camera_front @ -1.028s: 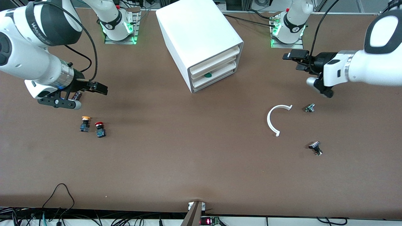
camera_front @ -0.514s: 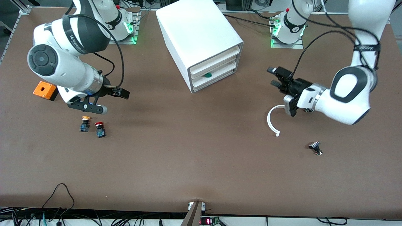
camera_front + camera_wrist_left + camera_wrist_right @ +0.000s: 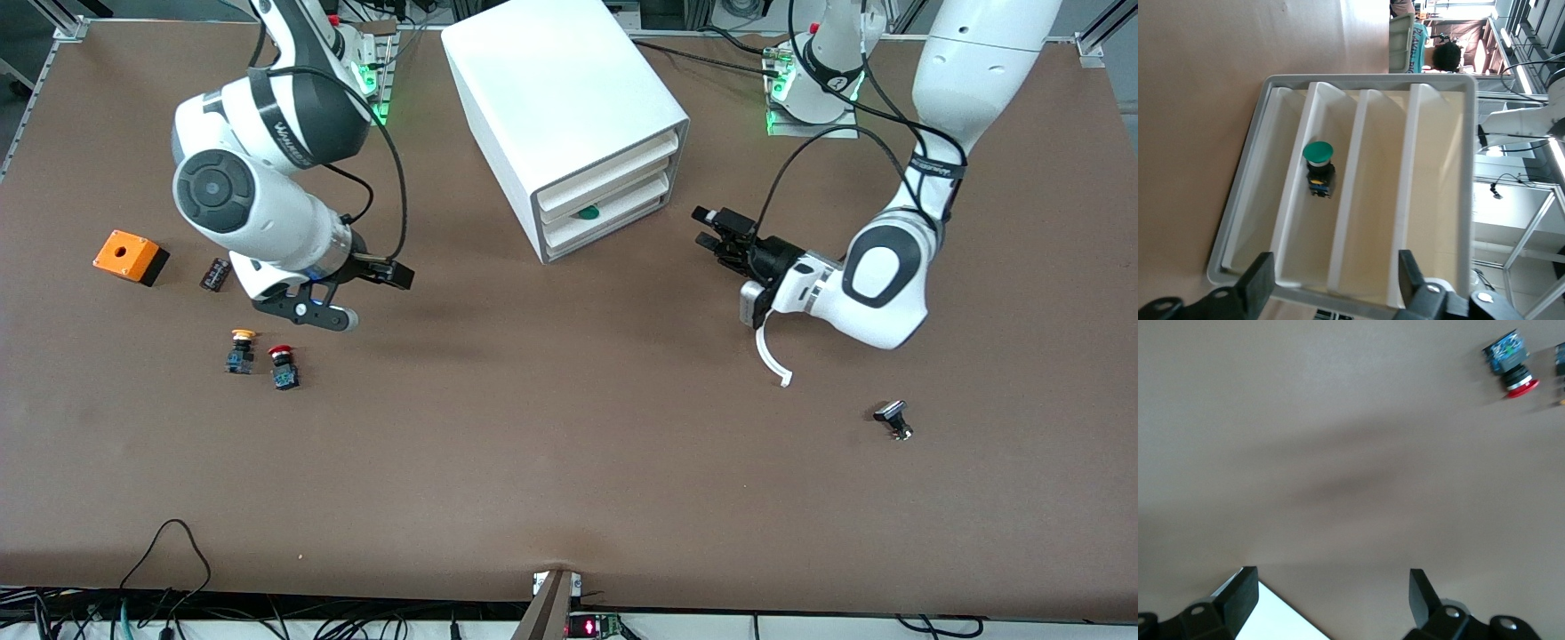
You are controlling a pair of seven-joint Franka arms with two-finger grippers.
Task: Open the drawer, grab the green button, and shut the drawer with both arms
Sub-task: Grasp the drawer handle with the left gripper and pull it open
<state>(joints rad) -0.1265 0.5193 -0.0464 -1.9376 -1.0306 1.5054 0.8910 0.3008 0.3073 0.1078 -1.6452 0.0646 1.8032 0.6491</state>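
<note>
- The left gripper (image 3: 1335, 283) faced the front of the white cabinet (image 3: 1458, 173), its two black fingers (image 3: 1261, 283) standing apart with nothing between them.
- Three shelves stacked in the cabinet showed as white drawers.
- The green-capped button (image 3: 1319, 168) lay on its side in one drawer (image 3: 1295, 220).
- Brown table (image 3: 1198, 133) spread beside the cabinet.

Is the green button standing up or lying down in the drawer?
Lying down. The green button rests on its side with the round cap pointing sideways, inside the second-lowest drawer of the white cabinet.
</note>
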